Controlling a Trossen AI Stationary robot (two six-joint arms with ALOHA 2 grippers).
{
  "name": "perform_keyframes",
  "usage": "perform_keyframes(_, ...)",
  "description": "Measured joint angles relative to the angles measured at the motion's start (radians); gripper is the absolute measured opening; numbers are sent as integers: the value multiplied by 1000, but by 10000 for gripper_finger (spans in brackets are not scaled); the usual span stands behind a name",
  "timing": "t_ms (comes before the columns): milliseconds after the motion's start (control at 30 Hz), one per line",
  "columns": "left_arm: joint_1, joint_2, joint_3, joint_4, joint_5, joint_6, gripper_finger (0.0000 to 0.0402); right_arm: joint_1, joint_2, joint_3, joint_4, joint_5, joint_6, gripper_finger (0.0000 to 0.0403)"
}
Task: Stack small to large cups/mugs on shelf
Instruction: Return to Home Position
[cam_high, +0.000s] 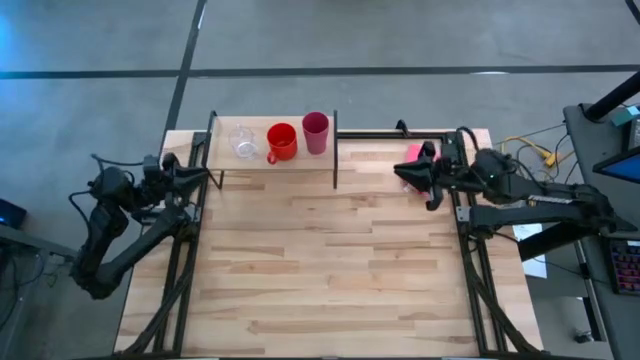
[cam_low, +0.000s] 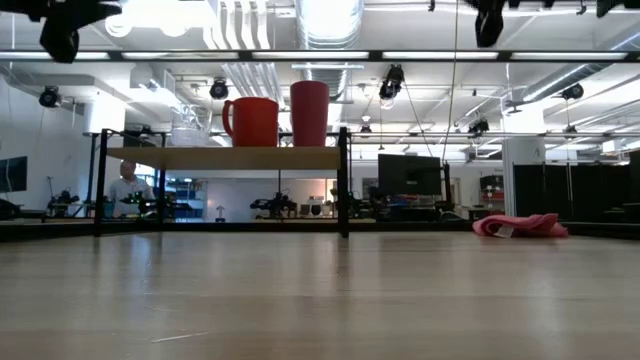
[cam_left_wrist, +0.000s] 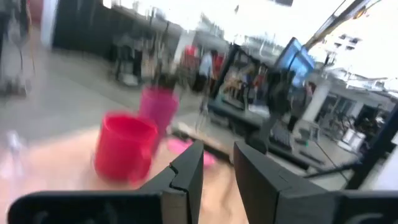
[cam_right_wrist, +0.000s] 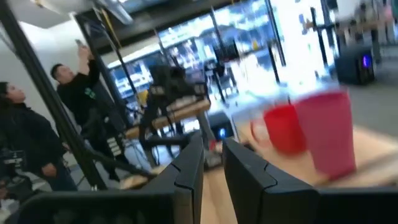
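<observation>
The shelf (cam_high: 272, 160) stands at the table's far left, a light wooden board on thin black posts. On it stand, in a row from left to right, a clear glass cup (cam_high: 243, 142), a red mug (cam_high: 282, 142) with a handle, and a magenta tumbler (cam_high: 315, 132). The low view shows the red mug (cam_low: 253, 122) and the tumbler (cam_low: 309, 113) upright on the board (cam_low: 225, 158). My left gripper (cam_high: 200, 174) hangs by the shelf's left end, slightly open and empty. My right gripper (cam_high: 403, 172) hangs right of the shelf, slightly open and empty.
A pink cloth (cam_high: 413, 153) lies crumpled on the table at the far right, just beyond my right gripper; it also shows in the low view (cam_low: 520, 226). Bare plank tabletop (cam_high: 320, 270) fills the middle and near side. People stand in the room beyond (cam_right_wrist: 74, 93).
</observation>
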Motion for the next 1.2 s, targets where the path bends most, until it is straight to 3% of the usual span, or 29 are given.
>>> perform_keyframes(267, 0, 17, -121, 99, -19, 17, 75, 5, -60, -89, 10, 44, 62, 56)
perform_keyframes(633, 0, -6, -157, 119, -17, -3, 75, 5, -260, -181, -5, 77, 64, 56)
perform_keyframes(967, 0, -14, -304, 363, -16, -90, 75, 5, -322, -307, 46, 123, 119, 56)
perform_keyframes(1200, 0, -14, -357, 428, -12, -137, 75, 5, -462, -411, 91, 128, 164, 56)
